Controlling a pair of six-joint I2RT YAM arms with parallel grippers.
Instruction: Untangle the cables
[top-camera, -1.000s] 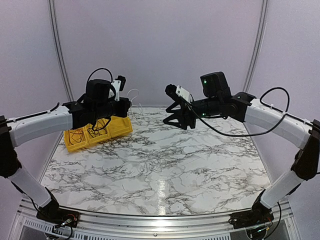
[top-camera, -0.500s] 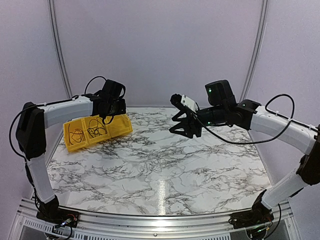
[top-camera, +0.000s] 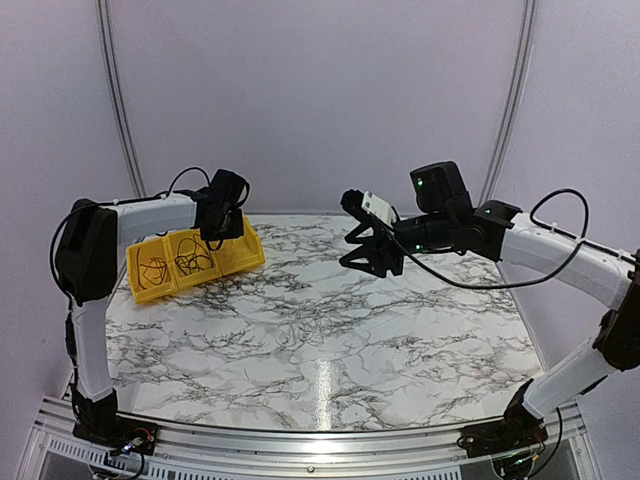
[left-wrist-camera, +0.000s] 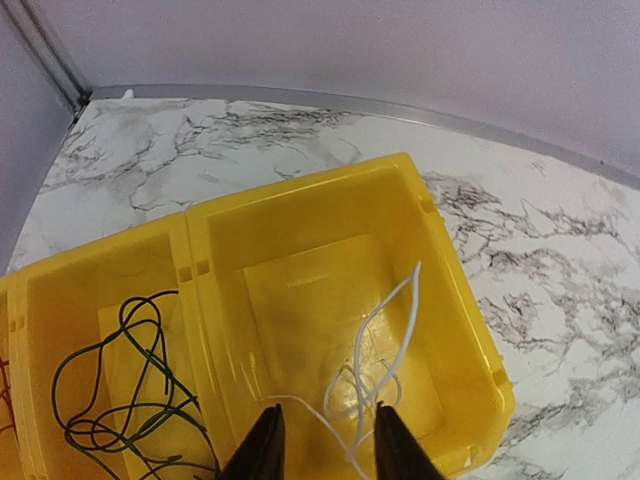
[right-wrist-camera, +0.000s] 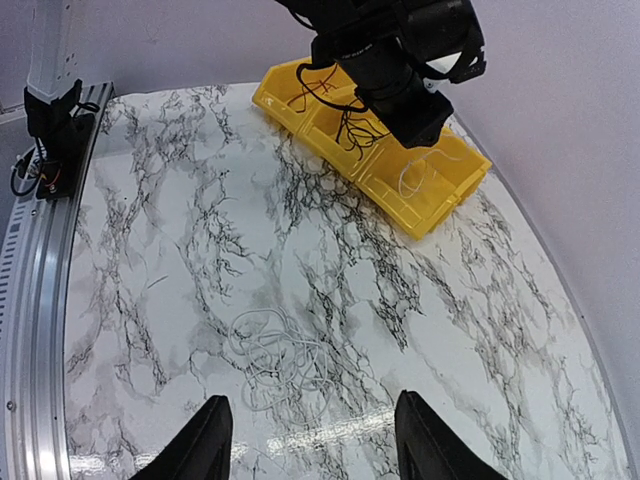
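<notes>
A pale wire tangle (right-wrist-camera: 275, 360) lies on the marble table (right-wrist-camera: 150, 200), just ahead of my right gripper (right-wrist-camera: 315, 450); it also shows faintly in the top view (top-camera: 300, 335). My right gripper (top-camera: 358, 250) is open and empty, held high above the table. My left gripper (left-wrist-camera: 328, 450) is open over the right compartment of the yellow bin (left-wrist-camera: 330, 180). A white wire (left-wrist-camera: 385, 360) lies loose in that compartment, one end running between the open fingertips. A greenish-black wire (left-wrist-camera: 120, 390) lies coiled in the middle compartment.
The yellow bin (top-camera: 245, 258) stands at the back left of the table, tilted, with dark wires (top-camera: 152, 270) in its left compartment too. In the right wrist view the left arm (right-wrist-camera: 400, 60) hangs over the bin (right-wrist-camera: 330, 150). Walls close the back and sides.
My left gripper has swung back and left over the bin; the white wire it held up now lies in the right compartment. My right gripper has shifted slightly right.
</notes>
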